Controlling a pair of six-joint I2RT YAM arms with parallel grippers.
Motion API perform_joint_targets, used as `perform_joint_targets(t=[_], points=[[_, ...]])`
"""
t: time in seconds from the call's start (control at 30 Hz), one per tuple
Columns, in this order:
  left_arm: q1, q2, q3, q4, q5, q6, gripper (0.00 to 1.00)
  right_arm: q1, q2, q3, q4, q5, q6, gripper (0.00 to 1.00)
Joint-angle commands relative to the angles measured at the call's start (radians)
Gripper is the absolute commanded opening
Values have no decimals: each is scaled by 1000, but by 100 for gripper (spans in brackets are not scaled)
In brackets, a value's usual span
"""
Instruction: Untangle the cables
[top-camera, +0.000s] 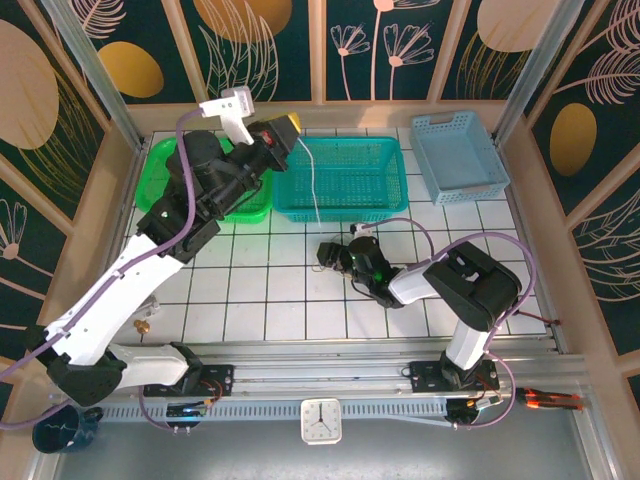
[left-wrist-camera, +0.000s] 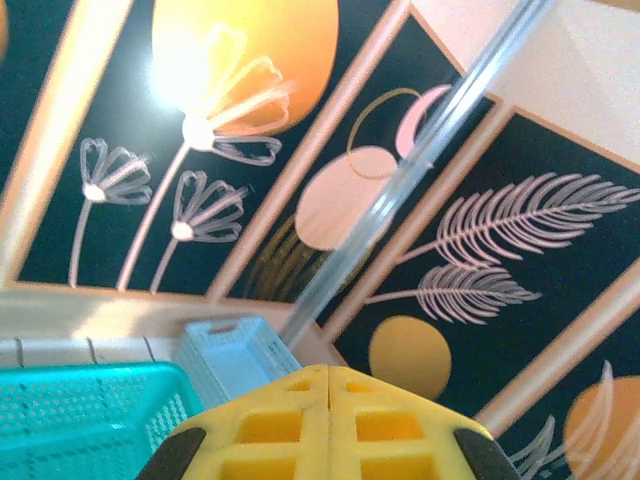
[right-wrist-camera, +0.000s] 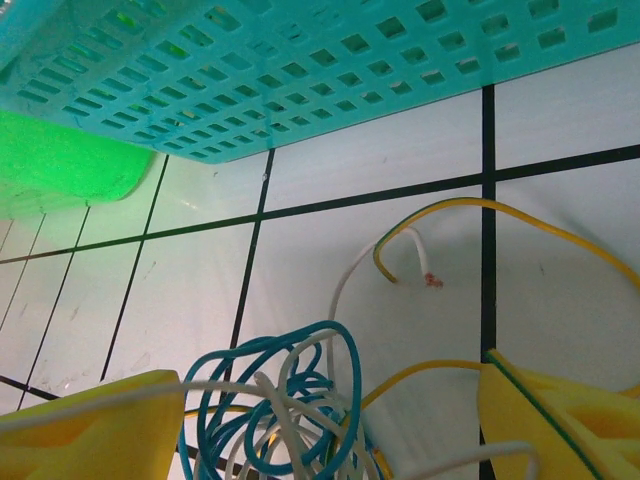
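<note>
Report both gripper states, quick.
Left gripper: closed, white cable hanging from it.
Right gripper: open, straddling the cable tangle.

A thin blue wire (right-wrist-camera: 352, 385) curls in tangled loops at the bottom centre of the right wrist view, on white tile. Cream-white strands (right-wrist-camera: 337, 295) thread through it, and a yellow wire (right-wrist-camera: 487, 201) arcs rightward. In the top view's upper centre, a thin white wire (top-camera: 314, 190) hangs straight.

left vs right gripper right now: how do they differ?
The left gripper is shut; the right gripper is open. The left gripper is raised by the teal basket, a white cable hanging from it; the right gripper sits low at the table, straddling the blue cable coil. Both have yellow fingers.
</note>
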Motion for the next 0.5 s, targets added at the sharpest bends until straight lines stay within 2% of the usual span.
perform_joint_targets(t=[0.0,0.33,0.47], points=[[36,23,69,-44,-69,91,0,15,17,-27,-71,30,23,79],[121,56,178,-48,-115,150,0,20,28,-29,-92,45,33,80],[147,89,232,-78,-178,217,0,20,19,-30,-85,30,29,80]])
